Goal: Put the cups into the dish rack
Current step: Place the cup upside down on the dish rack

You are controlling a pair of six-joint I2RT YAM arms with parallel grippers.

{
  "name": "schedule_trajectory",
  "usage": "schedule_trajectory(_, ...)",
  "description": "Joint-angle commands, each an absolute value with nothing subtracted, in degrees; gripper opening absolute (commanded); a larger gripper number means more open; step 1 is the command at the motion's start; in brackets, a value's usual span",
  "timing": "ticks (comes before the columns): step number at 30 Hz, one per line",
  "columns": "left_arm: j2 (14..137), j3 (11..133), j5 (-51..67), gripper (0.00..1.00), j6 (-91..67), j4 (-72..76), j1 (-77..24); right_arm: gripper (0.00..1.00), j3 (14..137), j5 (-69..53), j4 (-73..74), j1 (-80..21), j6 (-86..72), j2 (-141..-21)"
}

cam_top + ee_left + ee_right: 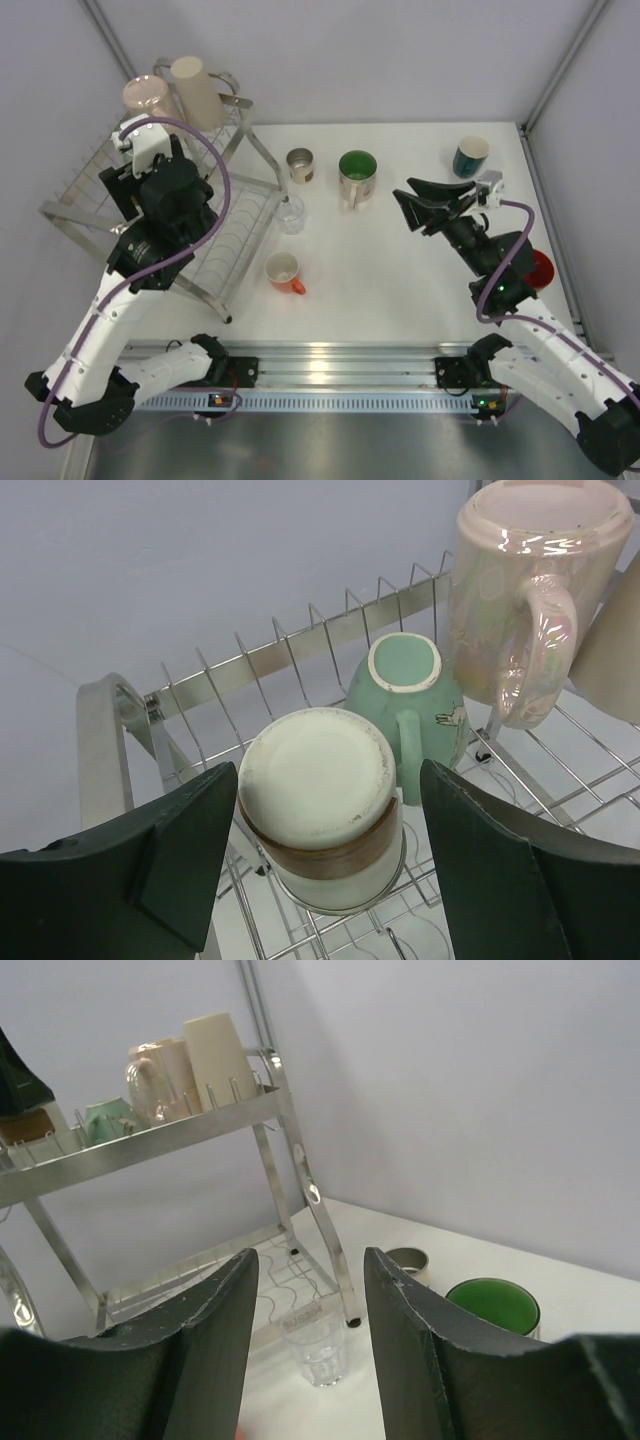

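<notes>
White worktop, grey walls. Dish rack far left. Left end effector over upper tier, jaws wide, straddling upside-down brown-banded cup, not gripping. Right end effector part-spread, empty, above worktop. Orange-handled cup among those unloaded. Risk: one finger hugs cup wall; skewed lift could drag it into teal mug just beside.

This looks like a robot lab cell: a white bench closed in by plain grey panels, with a left arm and a right arm bolted on an aluminium rail at its near edge.
</notes>
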State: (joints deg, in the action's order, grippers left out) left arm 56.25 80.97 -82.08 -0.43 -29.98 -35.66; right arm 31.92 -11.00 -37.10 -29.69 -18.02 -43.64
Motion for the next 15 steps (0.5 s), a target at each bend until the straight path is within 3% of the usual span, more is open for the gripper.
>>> schedule_trajectory(1, 57.0, 86.7, -82.2, 0.79, 2.2, -27.3, -35.3, 0.48, 35.2, -10.5, -36.8, -29.0, -17.2, -43.9)
schedule_trajectory(6, 60.0, 94.2, -76.9, 0.82, 3.9, -27.4, -35.3, 0.48, 37.0, -11.0, -34.5, -29.0, -17.3, -44.3)
schedule_trajectory(8, 61.6, 98.1, -73.8, 0.87, 5.4, -27.6, -35.5, 0.48, 38.5, -11.2, -31.5, -29.0, -16.8, -44.8)
schedule_trajectory(10, 64.0, 101.3, -67.5, 0.97, 6.2, -27.7, -35.9, 0.48, 39.5, -11.4, -28.4, -29.0, -16.6, -45.3)
schedule_trajectory(15, 71.1, 110.6, -52.1, 0.98, 2.6, -33.3, -37.4, 0.48, 43.3, -9.6, -21.5, -28.8, -16.2, -47.0)
